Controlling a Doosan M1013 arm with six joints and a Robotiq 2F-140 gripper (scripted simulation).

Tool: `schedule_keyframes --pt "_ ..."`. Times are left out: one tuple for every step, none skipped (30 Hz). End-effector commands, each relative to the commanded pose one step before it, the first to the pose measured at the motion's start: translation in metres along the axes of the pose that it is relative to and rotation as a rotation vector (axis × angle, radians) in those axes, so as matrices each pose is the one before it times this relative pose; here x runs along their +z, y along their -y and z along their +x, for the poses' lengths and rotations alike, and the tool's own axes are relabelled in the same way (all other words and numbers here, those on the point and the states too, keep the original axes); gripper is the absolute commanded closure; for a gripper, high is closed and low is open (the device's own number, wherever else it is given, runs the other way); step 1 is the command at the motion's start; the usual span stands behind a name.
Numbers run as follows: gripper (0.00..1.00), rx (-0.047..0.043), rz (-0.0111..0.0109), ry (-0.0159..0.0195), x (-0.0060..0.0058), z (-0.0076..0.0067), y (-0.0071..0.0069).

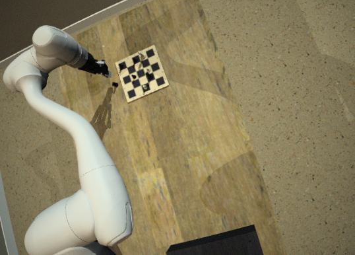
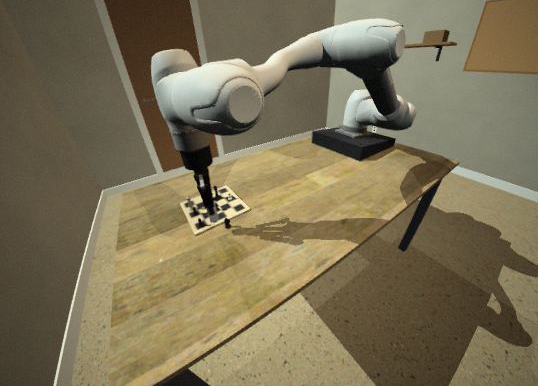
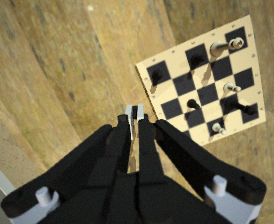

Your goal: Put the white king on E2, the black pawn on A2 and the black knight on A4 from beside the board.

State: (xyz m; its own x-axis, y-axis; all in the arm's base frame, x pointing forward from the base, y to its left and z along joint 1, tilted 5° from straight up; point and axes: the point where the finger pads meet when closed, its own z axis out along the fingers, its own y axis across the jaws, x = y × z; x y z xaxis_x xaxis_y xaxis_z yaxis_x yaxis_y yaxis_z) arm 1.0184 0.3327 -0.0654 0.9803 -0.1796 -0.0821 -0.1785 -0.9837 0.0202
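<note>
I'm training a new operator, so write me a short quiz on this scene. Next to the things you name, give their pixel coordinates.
1. Multiple choice: where is the loose black piece (image 1: 115, 84) (image 2: 227, 223)?
a) on the black base block (image 1: 214, 242) (image 2: 324, 141)
b) on the table (image 1: 198, 137) (image 2: 200, 282), beside the chessboard (image 1: 149, 92) (image 2: 246, 209) (image 3: 256, 65)
c) on the floor
2. True or false: every piece on the chessboard is black.
3. Fill in: the chessboard's squares are black and ____.
Key: b; false; cream
</note>
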Motion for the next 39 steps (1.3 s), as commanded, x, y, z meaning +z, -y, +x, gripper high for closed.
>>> schedule_keyframes --pt "1.0 -0.00002 0.00005 0.00029 -0.02474 0.00003 0.00005" --pt "1.0 0.0 0.0 0.0 -0.00622 0.0 0.0" --pt "1.0 0.0 0.0 0.0 -0.00543 0.0 0.0" --pt "1.0 0.0 0.0 0.0 -0.00454 0.0 0.0" --pt "1.0 0.0 0.0 0.0 -0.00358 0.00001 0.00001" --pt "1.0 0.0 0.0 0.0 -0.00266 0.0 0.0" --pt "1.0 0.0 0.0 0.0 -0.00178 0.0 0.0" --pt "1.0 0.0 0.0 0.0 -0.001 0.0 0.0" --pt "1.0 0.0 0.0 0.0 0.0 0.0 0.0" --pt "1.0 0.0 0.0 0.0 0.0 0.0 0.0" --pt "1.0 0.0 0.0 0.0 -0.0004 0.0 0.0" --pt "1.0 0.0 0.0 0.0 -0.00006 0.0 0.0" --pt "1.0 0.0 0.0 0.0 0.0 0.0 0.0" --pt "1.0 0.0 0.0 0.0 0.0 0.0 0.0" --pt "1.0 0.0 0.0 0.0 0.0 0.0 0.0" --pt "1.0 0.0 0.0 0.0 0.0 0.0 0.0" --pt "1.0 0.0 0.0 0.0 0.0 0.0 0.0" --pt "1.0 0.0 0.0 0.0 0.0 0.0 0.0" --pt "1.0 -0.002 0.0 -0.00001 -0.00012 -0.00005 -0.00132" --pt "1.0 -0.01179 -0.00001 -0.00003 -0.00066 -0.00038 -0.00776" --pt "1.0 -0.02585 -0.00003 -0.00006 -0.00133 -0.00154 -0.01703" --pt "1.0 -0.0394 -0.00005 -0.00006 -0.00171 -0.00438 -0.02589" --pt "1.0 0.0 0.0 0.0 0.0 0.0 0.0" --pt "1.0 -0.04902 -0.00007 -0.00002 -0.0016 -0.00896 -0.03179" --pt "1.0 0.0 0.0 0.0 0.0 0.0 0.0" --pt "1.0 0.0 0.0 0.0 0.0 0.0 0.0" --pt "1.0 0.0 0.0 0.0 0.0 0.0 0.0" --pt "1.0 -0.05259 -0.00006 0.00005 -0.00106 -0.01399 -0.03306" --pt "1.0 0.0 0.0 0.0 0.0 0.0 0.0" --pt "1.0 -0.04934 -0.00003 0.00012 -0.00037 -0.01718 -0.02948" --pt "1.0 0.0 0.0 0.0 0.0 0.0 0.0" --pt "1.0 0.0 0.0 0.0 0.0 0.0 0.0" --pt "1.0 -0.03988 0.00001 0.00014 0.00014 -0.01669 -0.02237" --pt "1.0 0.0 0.0 0.0 0.0 0.0 0.0" --pt "1.0 -0.02627 0.00003 0.00011 0.00031 -0.01233 -0.01386" --pt "1.0 -0.01202 0.00002 0.00005 0.0002 -0.006 -0.00606" --pt "1.0 -0.00204 0.0 0.00001 0.00004 -0.00104 -0.00101" --pt "1.0 0.0 0.0 0.0 0.0 0.0 0.0" --pt "1.0 0.0 0.0 0.0 0.0 0.0 0.0"
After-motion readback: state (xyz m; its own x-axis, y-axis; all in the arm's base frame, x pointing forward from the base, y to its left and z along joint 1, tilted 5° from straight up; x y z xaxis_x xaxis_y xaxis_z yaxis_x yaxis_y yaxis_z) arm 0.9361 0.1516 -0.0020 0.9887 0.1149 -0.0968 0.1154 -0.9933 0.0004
